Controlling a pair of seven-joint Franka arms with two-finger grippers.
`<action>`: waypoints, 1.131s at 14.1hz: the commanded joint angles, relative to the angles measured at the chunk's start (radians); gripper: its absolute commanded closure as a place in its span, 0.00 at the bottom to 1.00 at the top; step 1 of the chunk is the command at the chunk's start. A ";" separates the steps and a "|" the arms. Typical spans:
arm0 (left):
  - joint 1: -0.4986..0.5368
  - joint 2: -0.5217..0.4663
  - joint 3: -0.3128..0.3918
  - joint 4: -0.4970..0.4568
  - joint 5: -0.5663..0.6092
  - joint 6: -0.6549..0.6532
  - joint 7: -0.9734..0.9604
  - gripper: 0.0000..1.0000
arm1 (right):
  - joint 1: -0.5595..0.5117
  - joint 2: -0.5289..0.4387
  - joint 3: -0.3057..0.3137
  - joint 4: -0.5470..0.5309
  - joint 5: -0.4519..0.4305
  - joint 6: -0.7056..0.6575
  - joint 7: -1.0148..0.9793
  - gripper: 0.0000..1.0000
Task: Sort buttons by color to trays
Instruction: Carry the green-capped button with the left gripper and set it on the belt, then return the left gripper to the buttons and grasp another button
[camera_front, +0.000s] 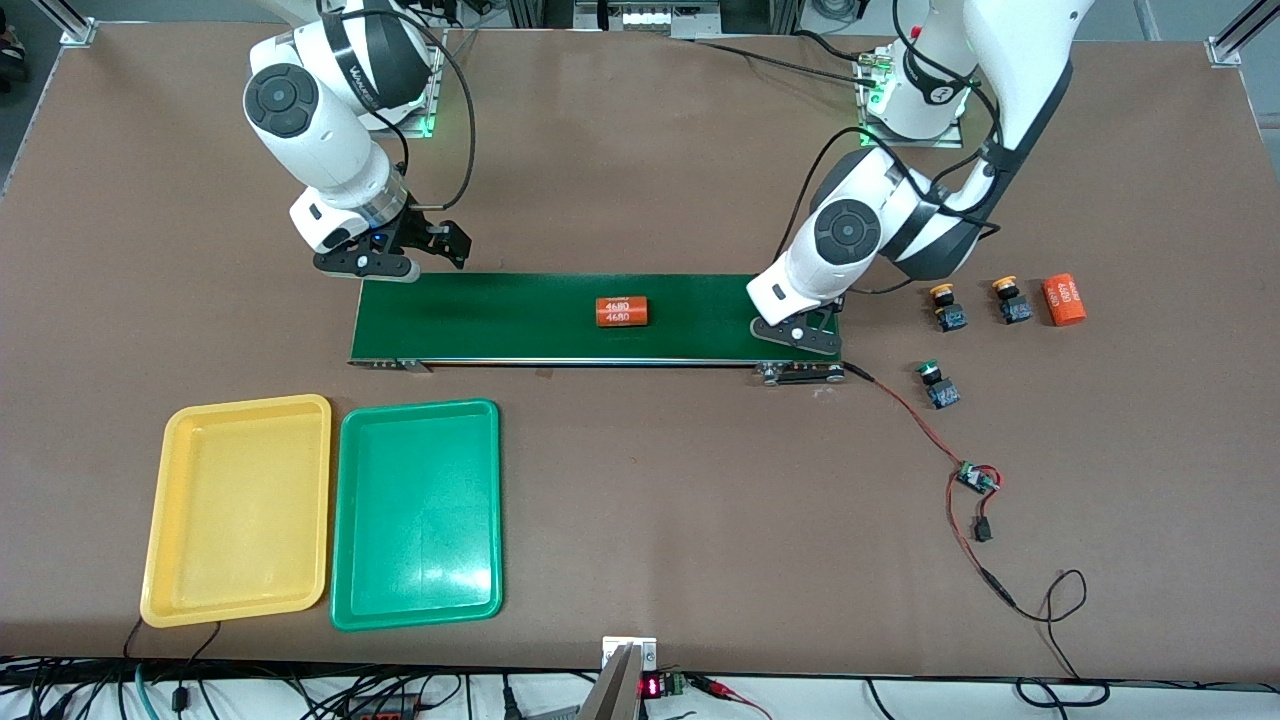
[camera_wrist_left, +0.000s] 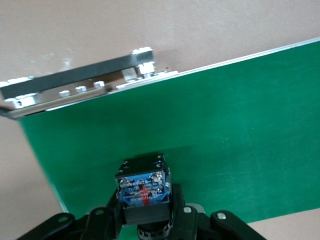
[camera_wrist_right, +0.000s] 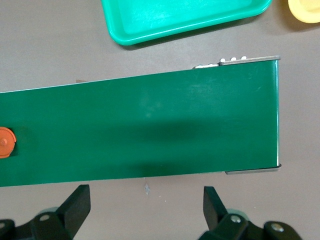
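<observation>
The left end effector (camera_front: 800, 335) hangs low over the belt (camera_front: 520, 318) at the left arm's end of it, clenched on a button (camera_wrist_left: 144, 189). In the left wrist view the button's black-and-blue body points out from between the fingers (camera_wrist_left: 186, 226) toward the green surface, which lies directly beneath it. Its cap is hidden in the grip, so its colour cannot be told. The move ahead looks like a short drop onto the belt, and nothing lies under the button to foul it.

The belt's long axis runs across the worktop (camera_front: 700, 520) from the left arm's end to the right arm's. The right end effector (camera_front: 390, 262) waits over the belt's other end, fingers spread wide and holding nothing. Both trays lie nearer the front camera than that end, the green tray (camera_front: 416, 600) just beside the yellow tray (camera_front: 170, 560), so the right arm is much the nearer to them and the left arm is well apart from them.

An orange cylinder (camera_front: 623, 311) lies on its side on the belt between the two arms. It would reach the right arm's end ahead of the button, should the belt run that way.

Three more buttons lie on the worktop near the left arm: two yellow-capped (camera_front: 946, 308) (camera_front: 1011, 301) side by side, and a green-capped one (camera_front: 938, 385) nearer the camera. A second cylinder (camera_front: 1064, 299) lies beside the yellow pair
</observation>
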 joint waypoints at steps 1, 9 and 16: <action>-0.014 -0.013 0.007 0.006 -0.013 0.010 0.005 0.01 | 0.005 -0.003 -0.003 0.003 -0.008 -0.003 0.016 0.00; 0.300 -0.061 0.024 0.018 -0.007 0.027 0.006 0.00 | 0.004 -0.005 -0.004 0.003 -0.008 -0.006 0.016 0.00; 0.369 0.165 0.166 0.115 0.067 0.193 0.006 0.00 | 0.004 -0.005 -0.004 0.003 -0.008 -0.006 0.016 0.00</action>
